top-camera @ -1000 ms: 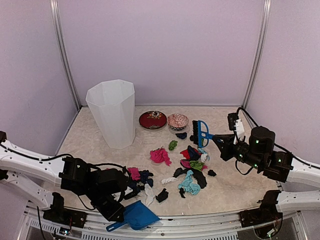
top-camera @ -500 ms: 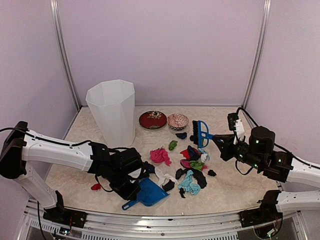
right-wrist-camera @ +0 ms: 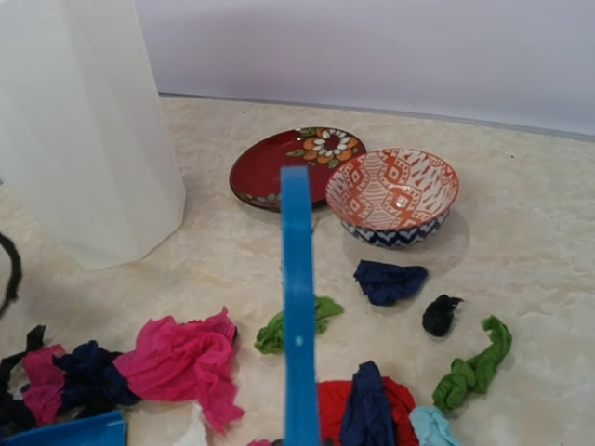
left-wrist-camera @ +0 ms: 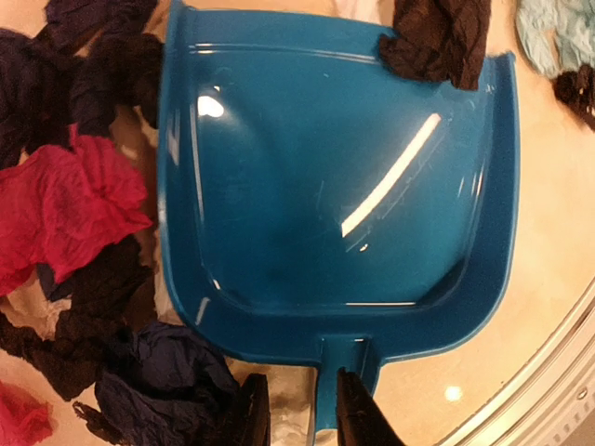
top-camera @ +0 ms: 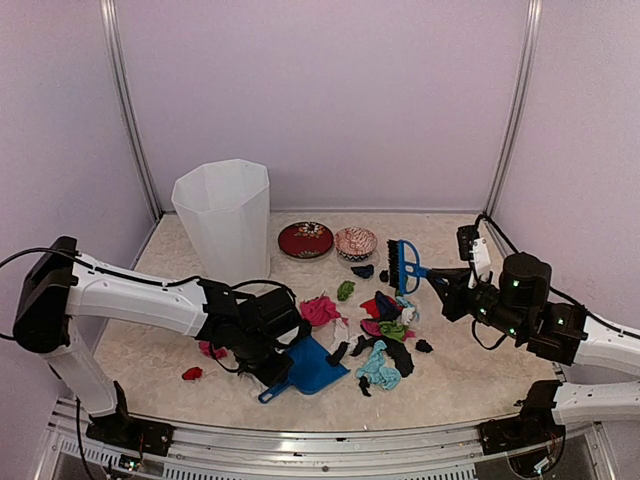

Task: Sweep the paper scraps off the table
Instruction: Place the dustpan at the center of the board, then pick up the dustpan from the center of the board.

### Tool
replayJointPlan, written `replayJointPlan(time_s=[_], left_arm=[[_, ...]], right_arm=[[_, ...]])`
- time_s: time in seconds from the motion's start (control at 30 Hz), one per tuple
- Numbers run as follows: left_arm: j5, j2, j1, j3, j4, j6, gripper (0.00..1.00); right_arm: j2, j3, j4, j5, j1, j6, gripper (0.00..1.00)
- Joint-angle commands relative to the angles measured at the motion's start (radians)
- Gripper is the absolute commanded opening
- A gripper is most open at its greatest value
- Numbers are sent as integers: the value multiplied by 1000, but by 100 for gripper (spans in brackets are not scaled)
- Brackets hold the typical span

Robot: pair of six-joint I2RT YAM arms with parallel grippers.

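Note:
Paper scraps lie in a loose pile mid-table: pink (top-camera: 320,310), green (top-camera: 345,290), navy (top-camera: 363,271), teal (top-camera: 380,368). A small red scrap (top-camera: 192,373) and a pink one (top-camera: 212,350) lie apart at the left. My left gripper (top-camera: 262,372) is opening at the handle of the blue dustpan (top-camera: 312,363), flat on the table (top-camera: 160,300). The pan (left-wrist-camera: 335,177) is empty, with a black scrap (left-wrist-camera: 437,42) on its lip. My right gripper (top-camera: 440,280) is shut on the blue brush (top-camera: 403,266), held above the pile's far side. Its handle (right-wrist-camera: 297,316) crosses the right wrist view.
A tall white bin (top-camera: 225,225) stands at the back left. A red plate (top-camera: 305,240) and a patterned bowl (top-camera: 356,243) sit behind the pile. The metal front frame (top-camera: 330,435) runs just below the dustpan.
My left arm has carried the dustpan from the front edge up and right into the pile's left side. A red and a pink scrap now lie behind it. The right arm is still.

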Motion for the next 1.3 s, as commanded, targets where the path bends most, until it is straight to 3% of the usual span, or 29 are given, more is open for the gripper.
replayJointPlan(time_s=[0.0,0.23,0.4,0.73,1.27], left_arm=[[-47,-85,-6,0,46,2,31],[-78,-197,-49,-58,48,-27,55],[-82,-257,-109,-123,80,-81,64],[-59,-348,-167,-302,233,-191,66],[-22,-238,-133,-341,294,-155,65]], right_arm=[[17,3,14,7,7,-5,0],[39,26,14,5,7,-13,0],[45,30,12,7,6,-11,0],[73,42,6,-3,7,-3,0],[86,55,6,-12,6,0,0]])
